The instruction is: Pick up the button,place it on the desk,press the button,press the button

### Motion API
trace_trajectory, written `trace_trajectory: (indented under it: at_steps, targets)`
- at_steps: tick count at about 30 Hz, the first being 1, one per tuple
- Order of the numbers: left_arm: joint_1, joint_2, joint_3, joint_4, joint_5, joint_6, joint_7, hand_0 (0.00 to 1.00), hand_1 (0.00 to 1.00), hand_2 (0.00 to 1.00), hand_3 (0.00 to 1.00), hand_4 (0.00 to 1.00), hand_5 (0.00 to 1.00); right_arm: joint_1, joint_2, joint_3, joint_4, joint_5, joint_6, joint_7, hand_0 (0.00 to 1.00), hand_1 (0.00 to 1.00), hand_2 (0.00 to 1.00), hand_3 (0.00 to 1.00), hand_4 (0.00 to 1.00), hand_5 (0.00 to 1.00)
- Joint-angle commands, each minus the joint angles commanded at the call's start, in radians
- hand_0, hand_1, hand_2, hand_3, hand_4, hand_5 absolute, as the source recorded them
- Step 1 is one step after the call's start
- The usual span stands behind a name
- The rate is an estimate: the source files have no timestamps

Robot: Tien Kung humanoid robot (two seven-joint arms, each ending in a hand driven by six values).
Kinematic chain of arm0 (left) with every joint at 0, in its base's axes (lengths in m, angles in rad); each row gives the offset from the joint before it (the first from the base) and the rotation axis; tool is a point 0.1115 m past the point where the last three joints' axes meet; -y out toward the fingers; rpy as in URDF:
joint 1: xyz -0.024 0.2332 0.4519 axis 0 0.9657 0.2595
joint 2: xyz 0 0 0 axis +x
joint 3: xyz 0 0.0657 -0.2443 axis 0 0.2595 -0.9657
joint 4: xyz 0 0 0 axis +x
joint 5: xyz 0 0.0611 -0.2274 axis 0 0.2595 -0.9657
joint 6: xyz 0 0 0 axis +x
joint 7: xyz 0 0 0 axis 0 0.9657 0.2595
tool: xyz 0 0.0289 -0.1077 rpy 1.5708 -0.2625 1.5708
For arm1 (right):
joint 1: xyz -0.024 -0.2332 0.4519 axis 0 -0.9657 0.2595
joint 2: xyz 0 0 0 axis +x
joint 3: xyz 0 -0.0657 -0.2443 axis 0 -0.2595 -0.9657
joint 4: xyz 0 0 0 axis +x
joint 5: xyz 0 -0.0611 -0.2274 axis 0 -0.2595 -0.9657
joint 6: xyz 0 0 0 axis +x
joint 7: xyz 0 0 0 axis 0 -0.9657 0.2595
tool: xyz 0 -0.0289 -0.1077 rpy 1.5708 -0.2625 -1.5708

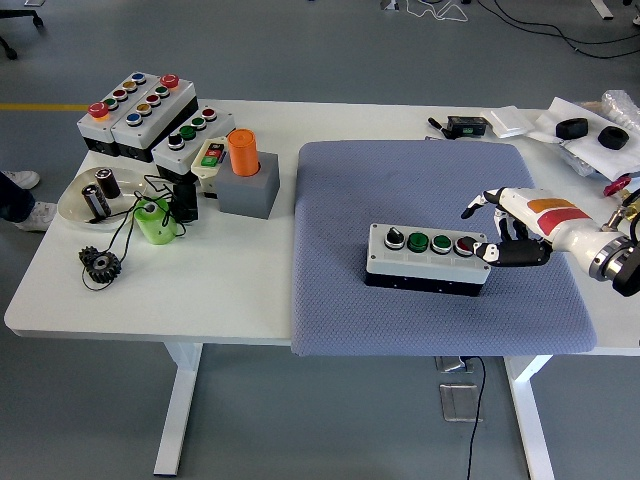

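Note:
A grey button box [427,258] with a black knob, two green buttons and a red button lies on the blue-grey mat [430,180]. My right hand [500,230] is at the box's right end, raised over the mat. Its fingers are partly closed and hold nothing. The black thumb tip [488,252] is right beside the red button [465,245]; I cannot tell if it touches. My left arm is out of view.
Several other button boxes [150,112] stand at the table's back left, with an orange cylinder on a grey block [245,178], a green part [155,222], a dish [75,205] and a gear [100,264]. Small black items [590,130] lie at the back right. A person's shoe [30,215] shows at the left.

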Motion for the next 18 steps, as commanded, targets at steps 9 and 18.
trace_trajectory:
  at_steps: [9, 18]
  targets:
    - [0.004, 0.0, 0.0, 0.0, 0.007, -0.001, 0.001, 0.65, 0.698, 0.696, 0.509, 0.317, 0.998, -0.003, 0.0, -0.025, -0.017, -0.008, 0.028, -0.01, 0.116, 0.002, 0.05, 0.657, 0.618, 0.542]
    - [0.003, 0.001, 0.02, 0.0, -0.017, -0.002, -0.004, 0.65, 0.697, 0.696, 0.508, 0.314, 0.998, 0.004, 0.014, -0.046, -0.039, -0.013, 0.033, -0.018, 0.117, 0.002, 0.051, 0.659, 0.611, 0.553]
